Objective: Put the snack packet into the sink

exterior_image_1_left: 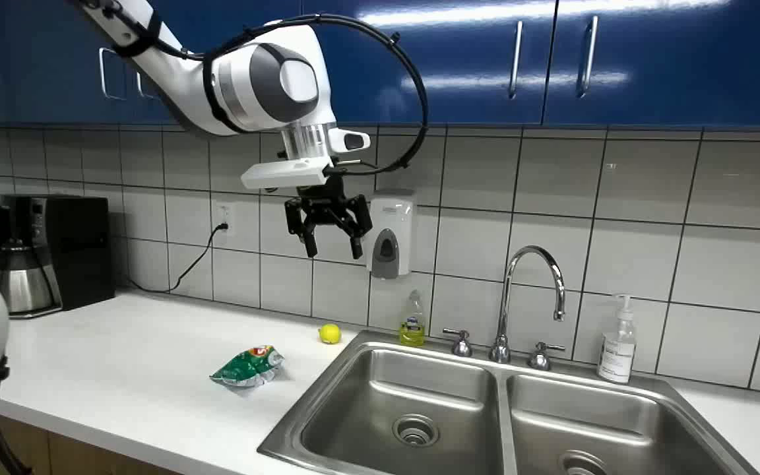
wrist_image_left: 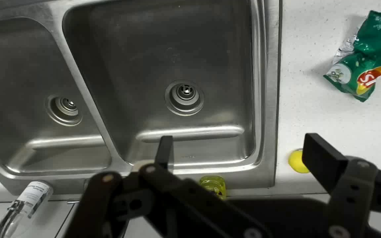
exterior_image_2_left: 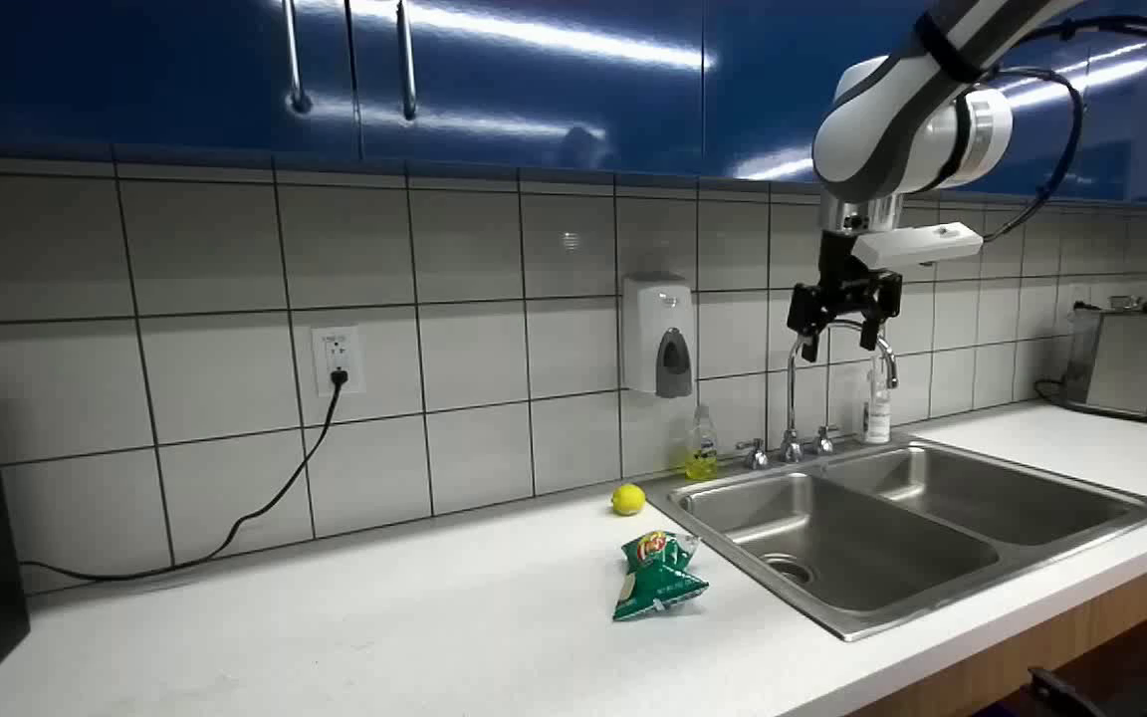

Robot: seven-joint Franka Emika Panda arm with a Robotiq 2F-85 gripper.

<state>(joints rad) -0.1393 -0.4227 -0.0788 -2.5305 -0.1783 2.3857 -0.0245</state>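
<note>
The gripper (exterior_image_1_left: 334,251) is wide and empty, so approaching seems in hand: next it should descend sideways toward the snack packet (exterior_image_1_left: 248,367).

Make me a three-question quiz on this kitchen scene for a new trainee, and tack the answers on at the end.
1. True or false: the snack packet lies on the counter, outside the sink.
2. How many drains show in the wrist view?
3. The hand is: A, shut on the snack packet; B, open and empty; C, shut and empty.

Key: 1, true. 2, two. 3, B.
</note>
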